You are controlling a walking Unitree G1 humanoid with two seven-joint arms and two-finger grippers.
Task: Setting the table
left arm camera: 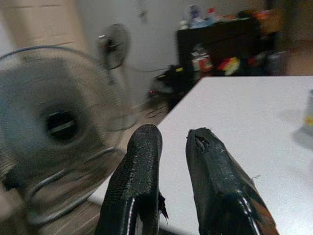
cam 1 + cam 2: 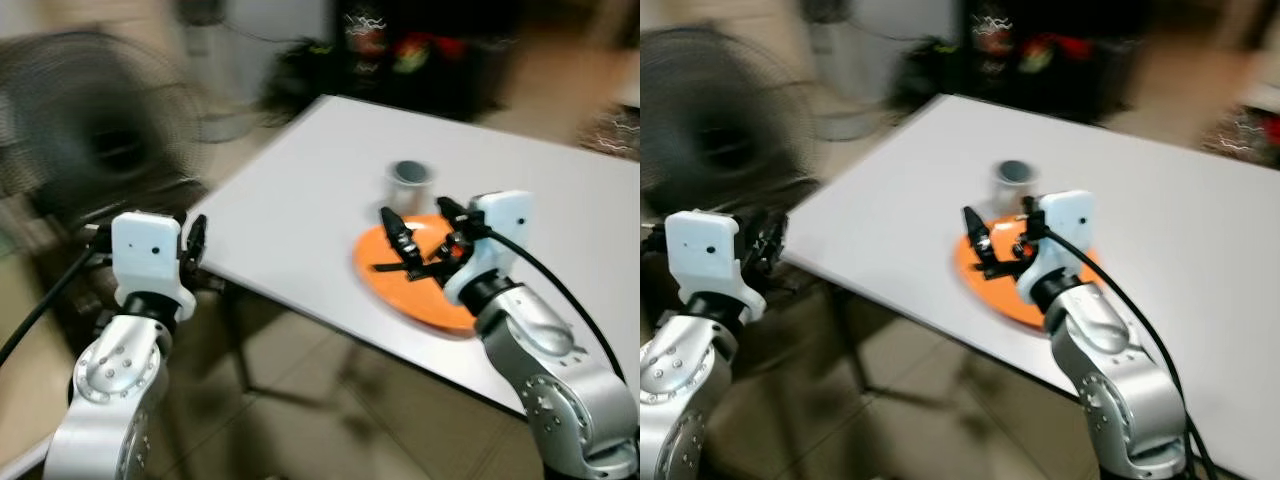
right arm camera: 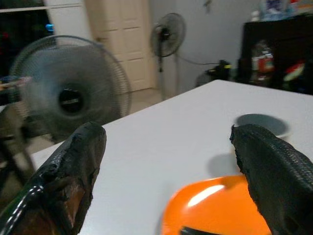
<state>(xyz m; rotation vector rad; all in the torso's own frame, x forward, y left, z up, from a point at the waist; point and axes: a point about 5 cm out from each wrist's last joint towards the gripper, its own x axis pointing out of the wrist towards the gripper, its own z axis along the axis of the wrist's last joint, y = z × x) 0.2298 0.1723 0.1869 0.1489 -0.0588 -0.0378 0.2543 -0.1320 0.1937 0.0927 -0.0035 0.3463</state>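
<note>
Plate already placed at the near edge of the table, both grippers empty as I turn.
I judge the step as turning away from the table after setting down the orange plate (image 2: 420, 275), which lies flat on the white table (image 2: 300, 190) close to its near edge, a grey cup (image 2: 410, 180) just beyond it. My right gripper (image 2: 425, 240) hovers over the plate, jaws wide apart, the plate below and between them; no contact, views blurred. Next move is to turn on, the gripper already clear of the plate. Left gripper (image 1: 171, 161) waits off the table's left edge, jaws slightly apart, near a fan (image 2: 100, 140).

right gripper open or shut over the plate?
Open: the right gripper has its fingers spread wide above the orange plate.
</note>
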